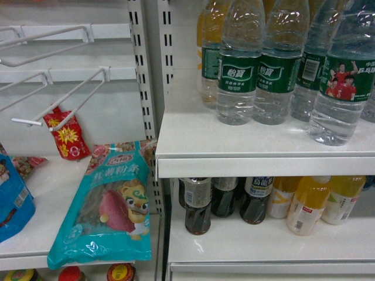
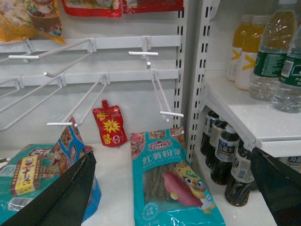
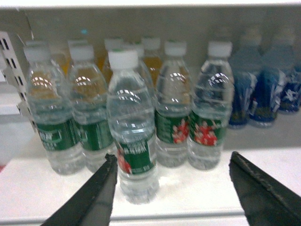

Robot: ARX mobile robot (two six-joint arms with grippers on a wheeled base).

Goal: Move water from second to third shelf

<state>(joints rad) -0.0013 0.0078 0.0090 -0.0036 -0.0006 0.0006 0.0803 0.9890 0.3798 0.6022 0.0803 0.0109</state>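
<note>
The right claw (image 3: 171,188) is hanging released just before the front water bottle (image 3: 133,127), which is standing upright on the upper shelf (image 1: 234,153), slightly left of the gap. Farther off, the left claw (image 2: 174,188) is idling open.

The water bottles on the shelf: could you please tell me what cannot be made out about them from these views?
- Head view: the water bottles lose their caps to the top edge; neither gripper shows.
- Right wrist view: the nearest bottle has a blurred label; the right gripper is open, short of it.
- Left wrist view: the left gripper hides some lower shelf.
</note>
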